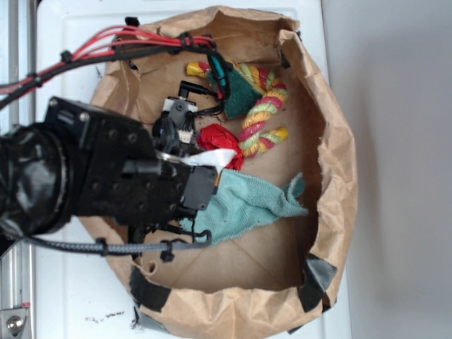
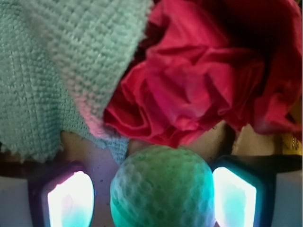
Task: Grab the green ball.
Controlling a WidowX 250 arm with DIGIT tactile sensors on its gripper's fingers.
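Nearest the wrist camera sits the green ball (image 2: 163, 189), a pale mint sphere with a finely dimpled matte skin, filling the bottom middle of that view. It lies between the two pads of the gripper (image 2: 152, 197): the left pad (image 2: 70, 201) glows pale with a narrow gap of brown floor between it and the ball, while the right pad (image 2: 234, 201) stands just beside the ball's other flank. Whether either pad actually presses the ball cannot be told, so the gripper reads as narrowly parted around it rather than plainly clamped.

Just beyond the ball, touching or almost touching its far edge, is the red rosette toy (image 2: 199, 80), a crumpled bunch of crimson folds. To the left of it hangs the teal terry cloth (image 2: 61, 71), its looped weave and frayed edge draped down toward the floor of the paper bag (image 2: 73, 144).

From the exterior view the ball itself is hidden under the black arm (image 1: 106, 176), which reaches in from the left. The gripper's end sits beside the red toy (image 1: 219, 141) and above the cloth (image 1: 247, 201), which spreads toward the right. Farther off lie a dark green sponge (image 1: 240, 88) and a braided rope toy (image 1: 265, 109) of yellow, red and green. All rest inside the wide, rolled-down brown bag (image 1: 332, 141), which stands on a white bench (image 1: 70, 296). Red cables (image 1: 106, 42) run along the arm's upper side.
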